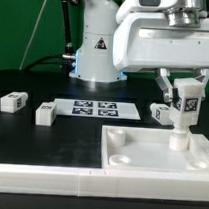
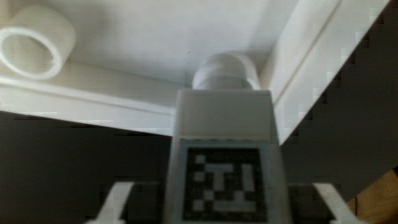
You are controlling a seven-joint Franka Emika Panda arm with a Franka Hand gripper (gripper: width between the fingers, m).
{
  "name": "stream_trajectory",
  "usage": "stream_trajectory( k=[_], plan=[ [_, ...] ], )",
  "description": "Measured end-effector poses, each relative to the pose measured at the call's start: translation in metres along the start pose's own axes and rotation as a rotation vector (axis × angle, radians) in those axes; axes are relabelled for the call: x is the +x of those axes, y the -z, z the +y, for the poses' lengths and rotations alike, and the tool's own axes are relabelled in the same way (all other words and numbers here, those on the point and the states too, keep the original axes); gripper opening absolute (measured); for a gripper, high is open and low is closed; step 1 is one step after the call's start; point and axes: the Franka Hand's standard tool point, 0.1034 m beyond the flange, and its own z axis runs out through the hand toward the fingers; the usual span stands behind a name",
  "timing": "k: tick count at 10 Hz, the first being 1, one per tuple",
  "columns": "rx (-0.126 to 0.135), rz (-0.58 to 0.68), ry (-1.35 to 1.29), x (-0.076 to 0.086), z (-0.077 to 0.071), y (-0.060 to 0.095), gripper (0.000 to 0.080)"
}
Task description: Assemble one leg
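Observation:
My gripper is shut on the leg, a small white block with a marker tag facing outward. The leg stands upright, and its round lower end meets the far right corner of the large white panel. In the wrist view the leg runs from between my fingers down to its round tip, which sits in the panel's corner by the raised rim. Whether the tip is seated I cannot tell. Another round socket shows nearby.
Three more legs lie on the black table: two at the exterior view's left and one just behind the gripper. The marker board lies in the middle before the robot base. A low white strip runs along the front.

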Motion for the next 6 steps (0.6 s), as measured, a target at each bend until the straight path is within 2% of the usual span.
stream_trajectory(
  k=[4, 6],
  plan=[
    [0.002, -0.005, 0.001, -0.0031, -0.0015, -0.001, 0.0293],
    [0.0, -0.01, 0.011, -0.0022, 0.0037, -0.0082, 0.0293]
  ],
)
